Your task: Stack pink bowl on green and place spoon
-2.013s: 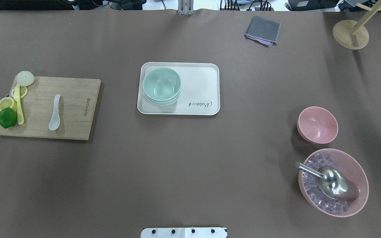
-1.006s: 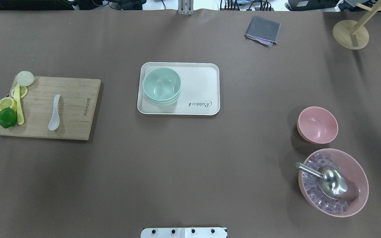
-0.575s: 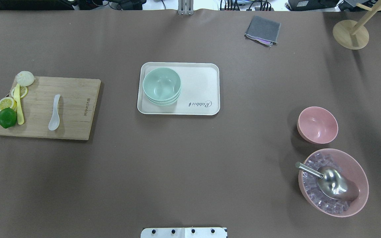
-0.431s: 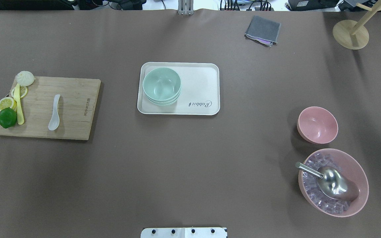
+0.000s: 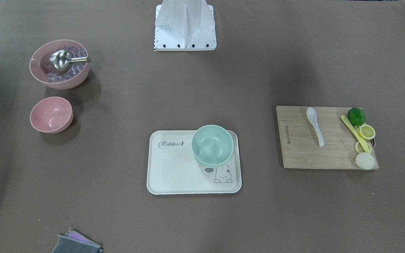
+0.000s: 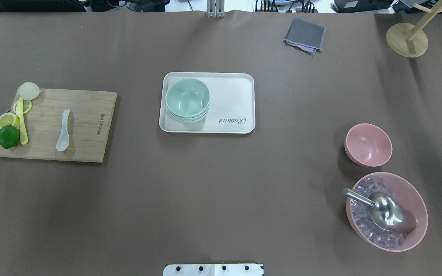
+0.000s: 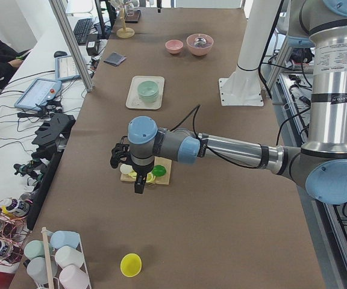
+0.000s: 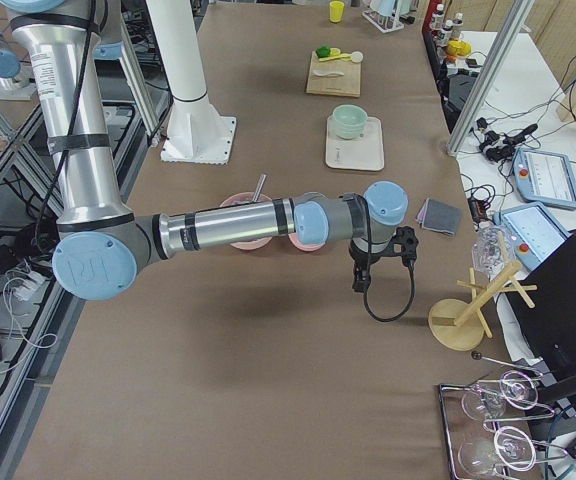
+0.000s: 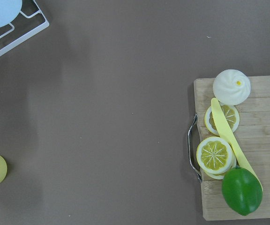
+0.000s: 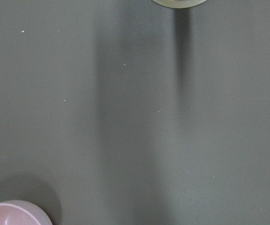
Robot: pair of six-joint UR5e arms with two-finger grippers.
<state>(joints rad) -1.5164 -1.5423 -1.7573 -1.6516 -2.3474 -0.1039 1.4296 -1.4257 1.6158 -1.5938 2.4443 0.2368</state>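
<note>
A small pink bowl stands empty on the table at the right; it also shows in the front view and at the right wrist view's bottom corner. Stacked green bowls sit on the left part of a white tray. A white spoon lies on a wooden cutting board. My left gripper hangs over the table by the board's outer end. My right gripper hangs beyond the pink bowl. I cannot tell whether either is open or shut.
A large pink bowl with ice cubes and a metal scoop stands near the small pink bowl. A lime, lemon slices, a yellow knife and a bun lie on the board's left end. A grey cloth and a wooden stand are at the back right.
A dark part at the overhead view's right edge has shifted slightly. The bowls, spoon, tray and board have not moved.
</note>
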